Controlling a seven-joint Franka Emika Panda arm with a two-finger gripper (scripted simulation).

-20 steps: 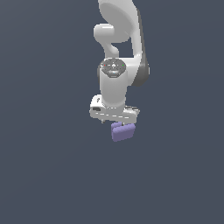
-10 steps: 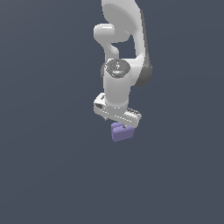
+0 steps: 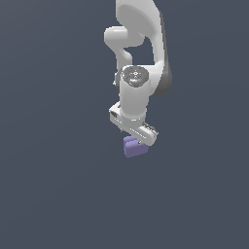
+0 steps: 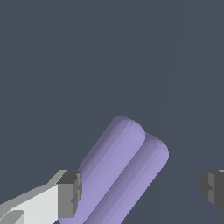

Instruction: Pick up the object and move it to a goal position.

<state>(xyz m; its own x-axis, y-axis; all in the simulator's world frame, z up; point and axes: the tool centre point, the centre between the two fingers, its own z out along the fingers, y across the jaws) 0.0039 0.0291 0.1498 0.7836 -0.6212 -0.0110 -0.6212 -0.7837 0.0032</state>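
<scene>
The object [image 3: 133, 148] is a small lavender-purple block with rounded edges and a groove along it. It lies on the dark grey surface right under the white arm's hand. In the wrist view the object [image 4: 120, 168] runs diagonally between the two dark fingertips [image 4: 70, 193]. It sits close to one fingertip and well apart from the other. My gripper [image 4: 142, 190] is open around it, with no grip on it. In the exterior view the gripper [image 3: 137, 141] is mostly hidden behind the hand, just above the block.
A plain dark grey surface [image 3: 58, 194] spreads around the block on every side. No other objects, containers or edges show in either view.
The hand has turned about its vertical axis, so its crossbar now slants down toward the exterior view's right. The block has stayed where it was.
</scene>
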